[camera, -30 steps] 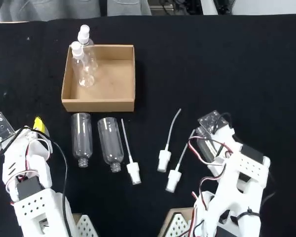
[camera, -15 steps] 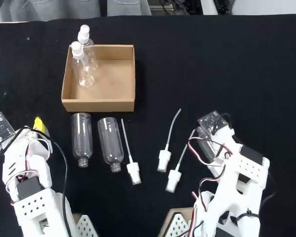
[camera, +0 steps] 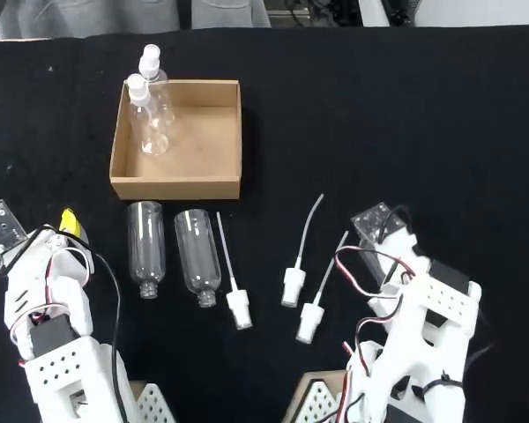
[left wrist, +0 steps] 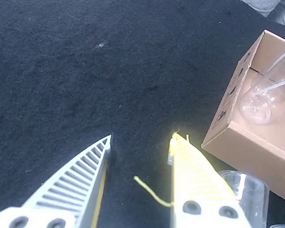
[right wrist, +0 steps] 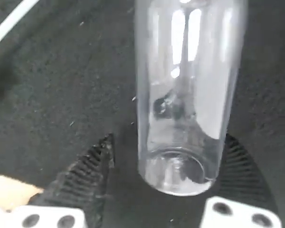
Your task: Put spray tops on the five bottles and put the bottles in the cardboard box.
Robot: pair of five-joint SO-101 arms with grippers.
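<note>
Now I'm holding the right gripper (right wrist: 167,138) open astride a bottle (right wrist: 185,71) lying lengthwise, base toward the wrist.

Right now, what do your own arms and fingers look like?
The left arm and right arm are blocky white plastic with perforated panels, black motors and loose red, white and black wires. The left gripper has ribbed wedge fingers, one white, one tinged yellow. The right gripper has dark ribbed fingers.
</note>
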